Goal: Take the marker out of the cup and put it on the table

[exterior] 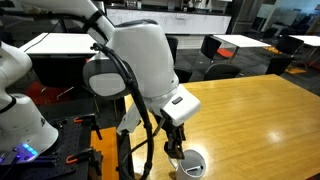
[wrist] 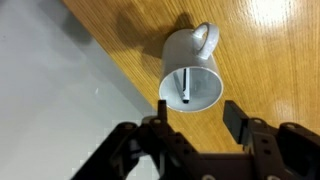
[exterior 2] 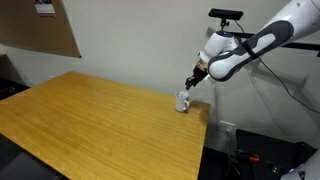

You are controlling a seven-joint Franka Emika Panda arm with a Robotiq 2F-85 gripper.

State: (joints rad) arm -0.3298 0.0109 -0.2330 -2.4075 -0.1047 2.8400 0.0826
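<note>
One marker (wrist: pixel 186 88) stands in the cup (wrist: pixel 183 50) at the desk (wrist: pixel 275 60) edge, beneath the empty, partly open hand (wrist: pixel 197 115).

Even, moderately bright indoor light is thrown from above. Pale glare patches are seen on the glossy table (exterior: pixel 250 110), well beyond the cup (exterior: pixel 190 163). In the wrist view a soft shadow is cast beside the cup, and the gripper (wrist: pixel 200 118) below it is rendered dark and blurred. Fine detail is lost throughout.
</note>
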